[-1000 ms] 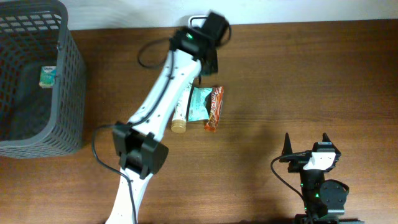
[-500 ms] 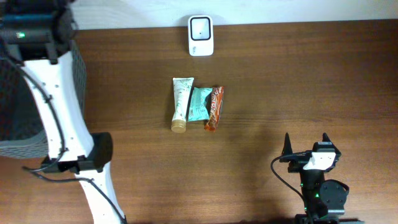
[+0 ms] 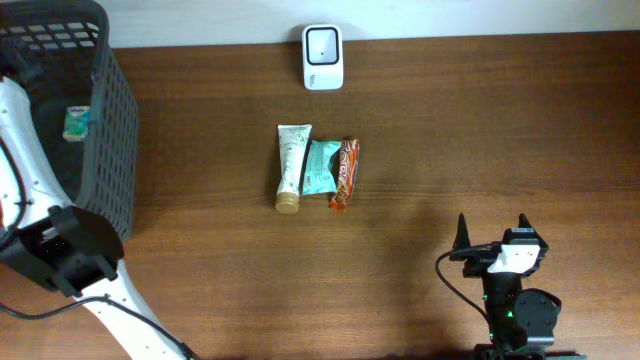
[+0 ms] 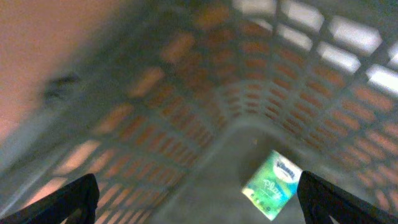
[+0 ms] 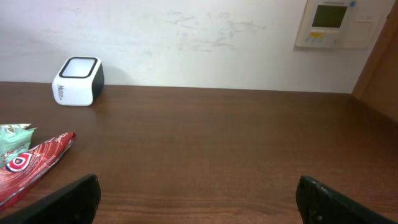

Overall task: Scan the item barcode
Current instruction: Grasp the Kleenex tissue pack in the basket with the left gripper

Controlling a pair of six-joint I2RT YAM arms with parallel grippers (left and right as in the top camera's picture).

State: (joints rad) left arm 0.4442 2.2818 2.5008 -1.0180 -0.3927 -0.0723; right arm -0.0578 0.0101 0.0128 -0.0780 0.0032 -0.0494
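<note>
Over the grey basket at the table's left end, the left arm runs along the frame's edge, and the overhead view does not show its gripper. Only the left wrist view shows the left gripper. Its fingertips sit at the bottom corners, spread wide with nothing between them, above the basket floor where one green tissue pack lies flat. From above, that pack is just a small green patch inside the mesh.

The overhead view counts three items in a row mid-table, close side by side: a white tube, a teal packet and a red wrapper. One white scanner stands at the far edge, well apart from them.

The right wrist view catches only the teal packet and the red wrapper, plus the scanner and a wall panel that the overhead misses. The right gripper hovers near the front edge, jaws wide and empty.
</note>
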